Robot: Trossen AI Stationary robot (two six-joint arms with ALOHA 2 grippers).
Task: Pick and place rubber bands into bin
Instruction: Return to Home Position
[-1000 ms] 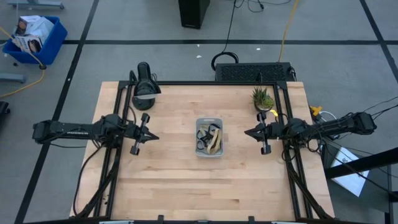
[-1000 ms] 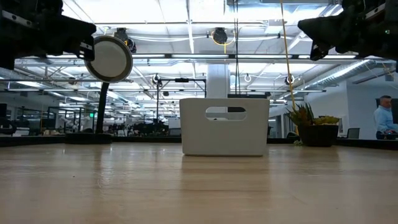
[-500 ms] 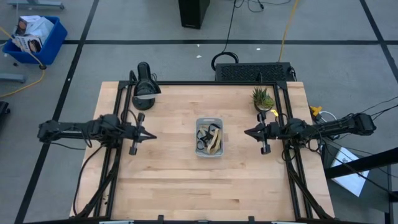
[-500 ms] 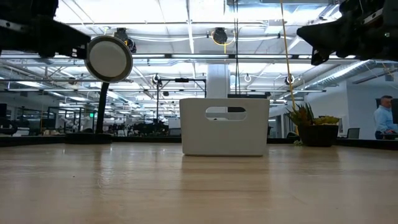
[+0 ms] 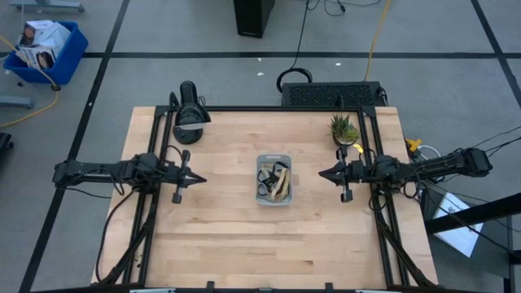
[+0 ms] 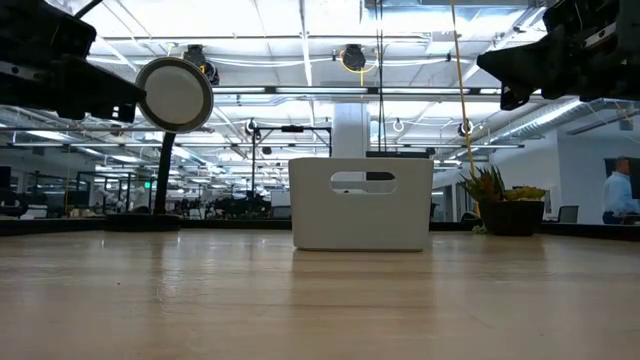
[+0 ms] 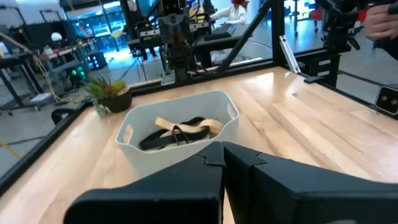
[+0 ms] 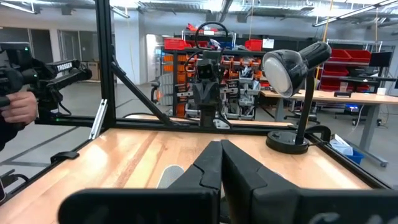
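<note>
The bin (image 5: 274, 180), a small pale tray, stands at the table's middle and holds several tan and dark rubber bands (image 5: 273, 181). They also show inside the bin in the left wrist view (image 7: 179, 132). My left gripper (image 5: 202, 179) hovers to the left of the bin, pointing at it, shut and empty. My right gripper (image 5: 320, 172) hovers to the right of the bin, pointing at it, shut and empty. In the low view the bin (image 6: 360, 215) rests on its base on the table, and both arms hang well above the tabletop.
A black desk lamp (image 5: 189, 114) stands at the table's far left. A small potted plant (image 5: 343, 129) stands at the far right. Bare wood lies in front of the bin toward the near edge. A person's hand (image 8: 18, 107) shows beyond the table.
My left gripper has drawn back a little toward the table's left edge and has sunk slightly, staying shut. The bin and the rubber bands have not moved.
</note>
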